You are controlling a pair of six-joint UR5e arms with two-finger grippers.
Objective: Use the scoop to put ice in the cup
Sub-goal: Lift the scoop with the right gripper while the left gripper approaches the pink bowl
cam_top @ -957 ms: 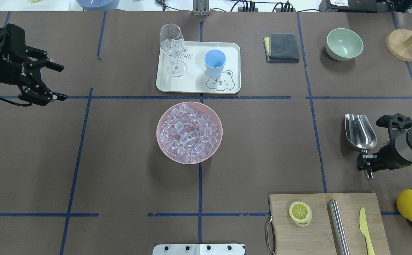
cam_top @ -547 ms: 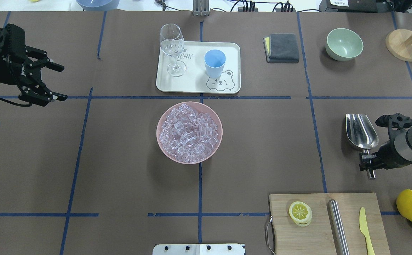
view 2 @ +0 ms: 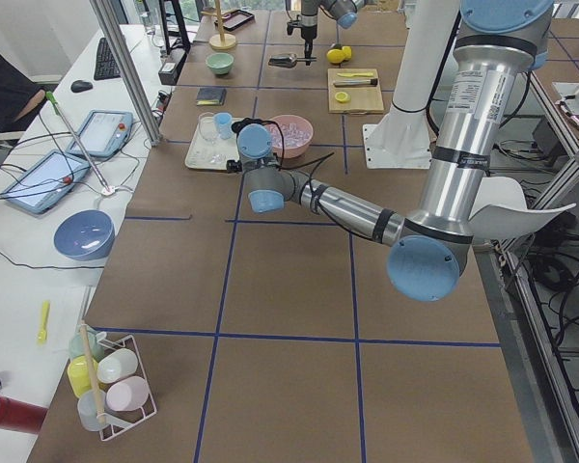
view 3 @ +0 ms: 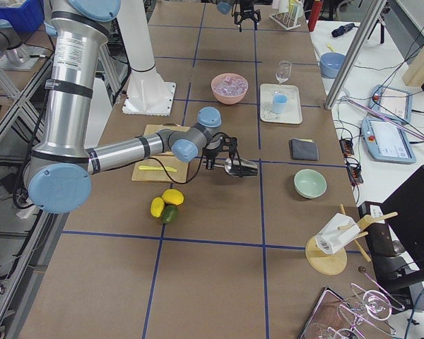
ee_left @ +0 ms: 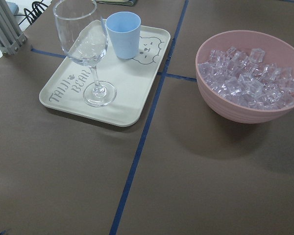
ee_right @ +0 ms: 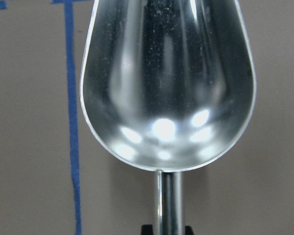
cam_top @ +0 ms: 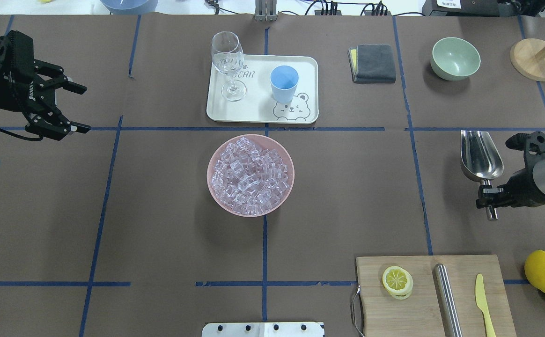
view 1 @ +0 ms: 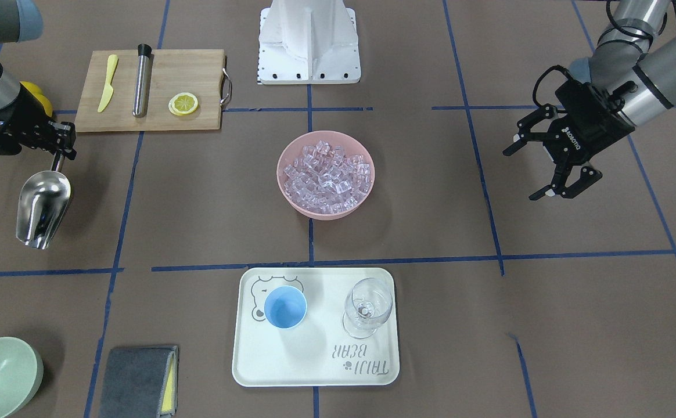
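The ice (cam_top: 250, 175) is heaped in a pink bowl (cam_top: 214, 187) at the table's middle; it also shows in the left wrist view (ee_left: 250, 81). The light-blue cup (cam_top: 284, 83) stands upright and empty on a white tray (cam_top: 254, 113), beyond the bowl. My right gripper (cam_top: 487, 196) is shut on the rod handle of the steel scoop (cam_top: 481, 154), far to the right of the bowl. The scoop's trough (ee_right: 169, 83) is empty and faces up. My left gripper (cam_top: 85, 107) is open and empty, in the air at the far left.
A wine glass (cam_top: 228, 61) stands on the tray beside the cup. A grey cloth (cam_top: 374, 63) and a green bowl (cam_top: 455, 58) lie at the back right. A cutting board (cam_top: 434, 295) holds a lemon slice, a steel cylinder and a yellow knife. Lemons (cam_top: 543, 271) lie beside it.
My right gripper has carried the scoop a little toward the table's far side and slightly right. The left gripper has barely moved.
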